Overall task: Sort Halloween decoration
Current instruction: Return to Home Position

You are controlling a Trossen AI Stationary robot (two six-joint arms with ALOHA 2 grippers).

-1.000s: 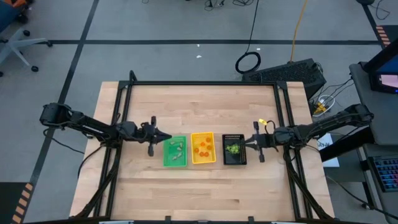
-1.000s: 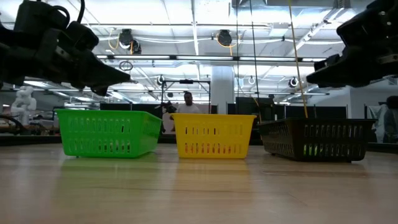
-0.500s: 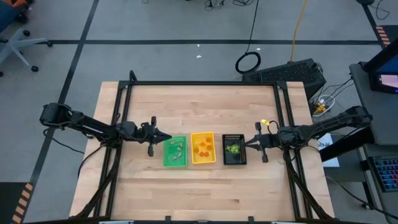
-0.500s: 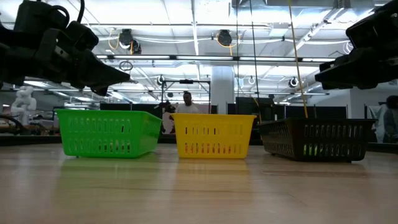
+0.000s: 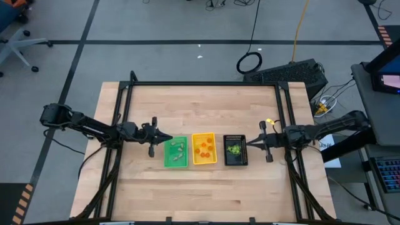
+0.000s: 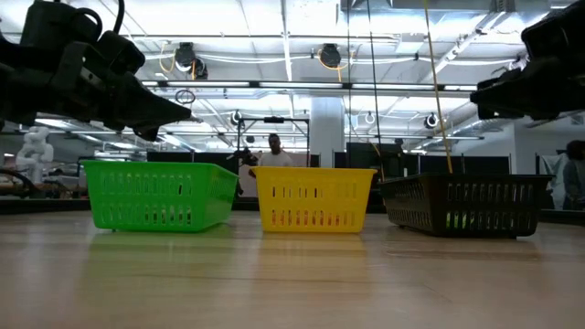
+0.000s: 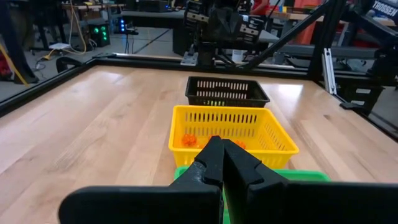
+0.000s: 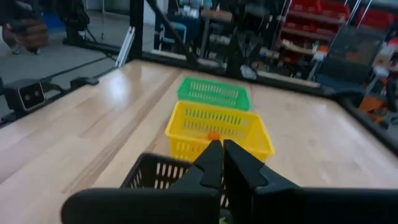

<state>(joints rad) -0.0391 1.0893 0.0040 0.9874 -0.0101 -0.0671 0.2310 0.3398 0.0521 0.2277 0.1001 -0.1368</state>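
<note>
Three small trays stand in a row mid-table: a green one (image 5: 175, 153) with pale whitish-grey trinkets (image 5: 177, 148), a yellow one (image 5: 204, 149) with orange trinkets (image 5: 203, 149), a black one (image 5: 235, 150) with yellow-green trinkets (image 5: 234, 149). My left gripper (image 5: 167, 138) hovers shut at the green tray's left far corner, above its rim (image 6: 183, 113). My right gripper (image 5: 249, 144) is shut and hovers just right of the black tray, above its rim (image 6: 477, 94). Both hold nothing.
Bare wooden tabletop (image 5: 200, 106) lies on the far and near sides of the trays. A black metal frame (image 5: 206, 84) runs along the table's far and side edges. People show in the room beyond the far edge (image 6: 275, 152).
My right arm has drawn back a little toward the table's right edge and risen slightly, its fingers staying shut. The trays and trinkets have not moved.
</note>
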